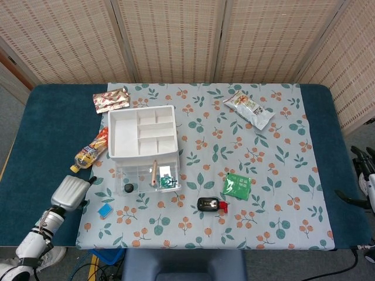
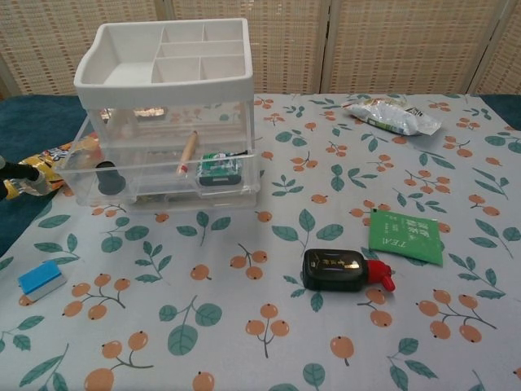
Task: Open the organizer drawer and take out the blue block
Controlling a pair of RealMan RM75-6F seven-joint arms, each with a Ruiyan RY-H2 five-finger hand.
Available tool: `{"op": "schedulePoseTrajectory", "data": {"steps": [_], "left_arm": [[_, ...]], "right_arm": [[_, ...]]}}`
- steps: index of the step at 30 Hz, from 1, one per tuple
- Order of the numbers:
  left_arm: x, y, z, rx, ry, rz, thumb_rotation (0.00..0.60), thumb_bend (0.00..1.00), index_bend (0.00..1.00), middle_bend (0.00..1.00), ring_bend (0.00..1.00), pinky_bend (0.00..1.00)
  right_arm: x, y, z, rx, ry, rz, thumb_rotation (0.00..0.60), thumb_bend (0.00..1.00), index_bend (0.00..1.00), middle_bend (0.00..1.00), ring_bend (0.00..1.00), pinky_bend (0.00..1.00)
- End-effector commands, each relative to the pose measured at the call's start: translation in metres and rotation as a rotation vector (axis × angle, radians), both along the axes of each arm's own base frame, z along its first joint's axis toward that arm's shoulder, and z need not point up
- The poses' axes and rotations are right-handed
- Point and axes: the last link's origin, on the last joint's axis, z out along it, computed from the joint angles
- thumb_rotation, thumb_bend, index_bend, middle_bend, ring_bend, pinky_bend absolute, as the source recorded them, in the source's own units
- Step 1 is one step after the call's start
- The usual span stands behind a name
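Note:
The blue block (image 1: 105, 210) (image 2: 41, 279) lies flat on the floral cloth, left of and in front of the organizer (image 1: 142, 137) (image 2: 167, 73). The organizer's clear bottom drawer (image 1: 149, 177) (image 2: 163, 175) stands pulled out, with a wooden stick, a green item and a small black round piece inside. My left hand (image 1: 70, 192) hovers at the cloth's left edge, just left of the block and clear of it, holding nothing. Only the dark fingers of my right hand (image 1: 363, 170) show at the far right edge, spread and empty.
A drink bottle (image 1: 91, 152) lies left of the organizer and a brown snack packet (image 1: 111, 99) behind it. A white snack bag (image 1: 248, 109) is at the back right. A green tea packet (image 1: 237, 186) and a black-and-red bottle (image 1: 211, 204) lie right of the drawer.

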Motion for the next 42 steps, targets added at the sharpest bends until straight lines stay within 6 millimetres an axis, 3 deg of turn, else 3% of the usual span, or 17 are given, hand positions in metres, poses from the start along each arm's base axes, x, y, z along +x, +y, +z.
{"op": "schedulePoseTrajectory", "data": {"steps": [1, 7, 15, 21, 34, 42], "left_arm": [[-0.013, 0.007, 0.024, 0.106, -0.003, 0.071, 0.600, 0.20, 0.27, 0.69, 0.71, 0.86], [-0.020, 0.004, 0.051, 0.253, -0.073, 0.137, 0.600, 0.20, 0.27, 0.65, 0.64, 0.79], [-0.018, -0.020, 0.067, 0.335, -0.173, 0.175, 0.600, 0.20, 0.26, 0.63, 0.60, 0.71], [-0.013, -0.042, 0.069, 0.336, -0.213, 0.192, 0.600, 0.20, 0.26, 0.63, 0.59, 0.70], [-0.008, -0.087, 0.076, 0.500, -0.318, 0.089, 0.600, 0.20, 0.26, 0.60, 0.57, 0.69], [-0.013, -0.089, 0.066, 0.462, -0.233, 0.074, 0.600, 0.20, 0.25, 0.56, 0.52, 0.58]], "right_arm": [[0.001, -0.001, -0.002, 0.022, 0.007, 0.003, 0.600, 0.15, 0.00, 0.13, 0.00, 0.06], [0.006, -0.006, -0.014, 0.086, 0.011, 0.027, 0.600, 0.17, 0.00, 0.13, 0.00, 0.06], [0.005, 0.000, -0.027, 0.119, 0.003, 0.029, 0.600, 0.17, 0.00, 0.13, 0.00, 0.06], [0.001, 0.009, -0.041, 0.143, -0.005, 0.000, 0.600, 0.17, 0.00, 0.13, 0.00, 0.06], [0.006, 0.019, -0.043, 0.113, -0.012, 0.029, 0.600, 0.17, 0.00, 0.13, 0.00, 0.06], [0.004, 0.024, -0.041, 0.097, -0.019, 0.024, 0.600, 0.17, 0.00, 0.13, 0.00, 0.06]]}}
